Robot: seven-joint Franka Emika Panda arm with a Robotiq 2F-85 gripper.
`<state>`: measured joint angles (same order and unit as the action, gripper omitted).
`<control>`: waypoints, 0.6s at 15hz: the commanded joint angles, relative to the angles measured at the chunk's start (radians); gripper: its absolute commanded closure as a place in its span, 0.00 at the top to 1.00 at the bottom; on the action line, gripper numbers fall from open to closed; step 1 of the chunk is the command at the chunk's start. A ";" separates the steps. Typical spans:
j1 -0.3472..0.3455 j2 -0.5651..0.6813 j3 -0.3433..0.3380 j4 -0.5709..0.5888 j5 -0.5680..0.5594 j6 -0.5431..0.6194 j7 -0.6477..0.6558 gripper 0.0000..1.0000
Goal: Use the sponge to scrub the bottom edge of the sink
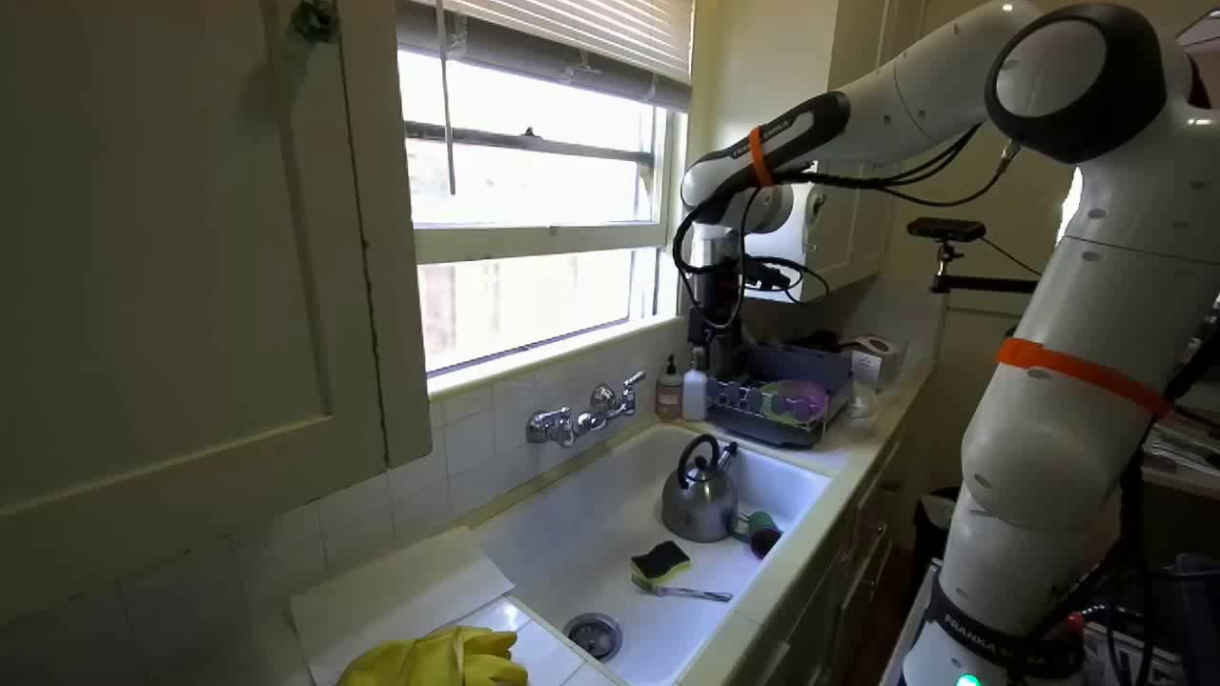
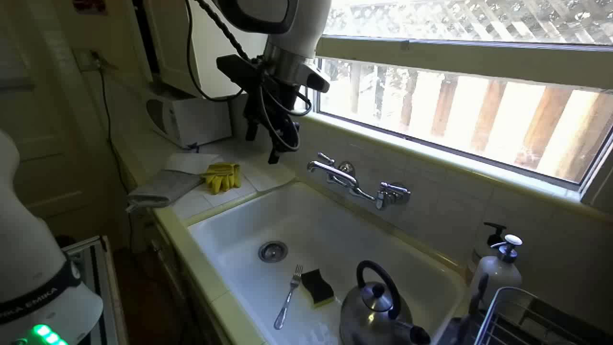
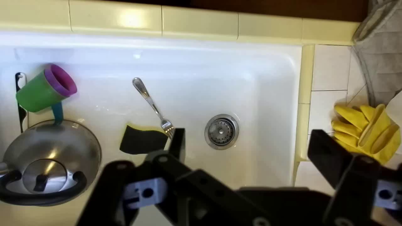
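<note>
The sponge [image 3: 143,140] lay flat on the floor of the white sink [image 3: 276,103], dark scrub side up and yellow side down, between the front edge of the desk [image 3: 198,26] and its edge along the wall [image 2: 455,201]. A fork [image 3: 150,102] lay just beside it, tines toward the sponge and handle slanting off toward the desk's front edge; whether the two touched could not be told. The gripper [image 3: 251,149] hung pointing down over the sink, well clear of the sponge, its fingers [image 3: 328,157] spread wide apart and holding nothing. A steel kettle [image 1: 701,510] stood upright in the sink, on the sponge's side away from the drain [image 3: 221,131]. Near the kettle, closer to the desk's front edge, a green cup [image 3: 39,92] lay on its side with a purple cup [image 3: 61,80] nested in its mouth. Past the drain end of the sink, yellow gloves [image 2: 222,177] lay on the tiled top of the desk, and near them a grey cloth [image 2: 165,189] reached the front edge. At the opposite end a dish rack [image 1: 772,433] stood on the desk, with a white pump bottle [image 1: 695,395] and a brownish pump bottle [image 1: 669,395] just beside it, by the wall edge. A chrome faucet [image 2: 346,179] came out of the wall above that edge, below the window [image 1: 534,295], its spout turned toward the drain end.
</note>
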<state>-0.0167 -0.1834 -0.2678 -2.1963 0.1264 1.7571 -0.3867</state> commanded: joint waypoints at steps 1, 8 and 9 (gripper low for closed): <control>-0.036 0.002 0.034 0.002 0.006 -0.002 -0.005 1.00; -0.041 0.044 0.038 0.006 0.015 0.034 0.045 1.00; -0.050 0.057 0.048 -0.008 0.012 0.104 0.100 1.00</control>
<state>-0.0290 -0.1800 -0.2548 -2.1968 0.1264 1.7637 -0.3720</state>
